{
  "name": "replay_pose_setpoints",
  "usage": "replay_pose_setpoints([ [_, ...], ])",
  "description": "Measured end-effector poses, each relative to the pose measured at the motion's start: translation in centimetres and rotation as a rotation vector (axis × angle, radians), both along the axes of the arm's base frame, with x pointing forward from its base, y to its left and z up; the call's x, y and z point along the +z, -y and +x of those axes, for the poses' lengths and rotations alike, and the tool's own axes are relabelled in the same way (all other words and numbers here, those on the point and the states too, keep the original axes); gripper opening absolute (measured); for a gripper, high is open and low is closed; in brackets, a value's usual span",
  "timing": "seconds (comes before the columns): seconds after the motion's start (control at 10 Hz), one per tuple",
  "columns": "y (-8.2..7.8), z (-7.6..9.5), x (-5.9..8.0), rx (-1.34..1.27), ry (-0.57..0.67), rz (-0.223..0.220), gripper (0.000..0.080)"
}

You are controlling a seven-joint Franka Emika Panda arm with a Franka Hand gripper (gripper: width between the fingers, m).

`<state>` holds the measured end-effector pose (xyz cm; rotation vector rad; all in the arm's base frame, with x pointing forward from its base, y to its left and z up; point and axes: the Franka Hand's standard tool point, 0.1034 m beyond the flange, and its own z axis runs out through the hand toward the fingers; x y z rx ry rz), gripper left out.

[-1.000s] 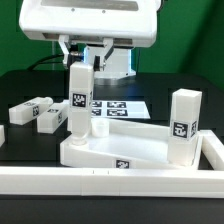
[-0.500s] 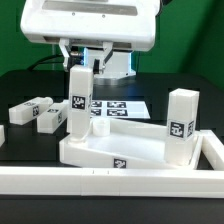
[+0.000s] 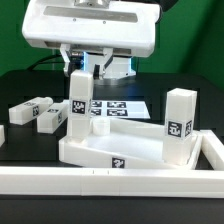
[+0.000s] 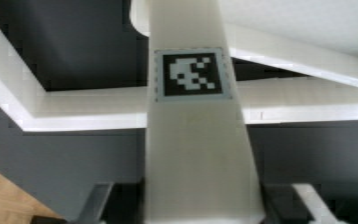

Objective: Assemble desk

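Observation:
The desk slab [image 3: 110, 152] lies upside down near the front, and its rim shows in the wrist view [image 4: 78, 105]. One tagged leg [image 3: 181, 125] stands upright on its corner at the exterior view's right. A second tagged leg [image 3: 78, 100] stands upright on the corner at the exterior view's left and fills the middle of the wrist view [image 4: 194, 120]. My gripper [image 3: 82, 62] straddles the top of this leg. In the wrist view my gripper [image 4: 202, 205] is closed on the leg. Two loose legs [image 3: 30, 108] [image 3: 52, 118] lie on the table at the left.
The long white border rail [image 3: 100, 182] runs along the front and turns back at the exterior view's right. The marker board [image 3: 118, 107] lies flat behind the slab. The table top is black.
The hand has shifted slightly over the left leg. The leg stays upright on its corner, and the slab and the right leg have shifted slightly left.

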<state>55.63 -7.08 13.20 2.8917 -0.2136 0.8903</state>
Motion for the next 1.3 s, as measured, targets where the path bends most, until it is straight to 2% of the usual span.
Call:
replay_pose_setpoints([
  [0.3, 0.1, 0.1, -0.4, 0.001, 0.001, -0.006, 0.029],
  [0.4, 0.0, 0.0, -0.7, 0.002, -0.013, -0.001, 0.0331],
  [0.5, 0.0, -0.1, -0.7, 0.002, -0.014, -0.001, 0.0514],
  [0.6, 0.0, -0.1, -0.7, 0.002, -0.014, -0.001, 0.0514],
  [0.7, 0.0, -0.1, -0.7, 0.002, -0.015, 0.0, 0.0625],
  [1.0, 0.1, -0.1, -0.4, 0.002, -0.028, 0.009, 0.0649],
  [1.3, 1.3, 0.3, 1.5, -0.001, -0.056, 0.029, 0.0649],
])
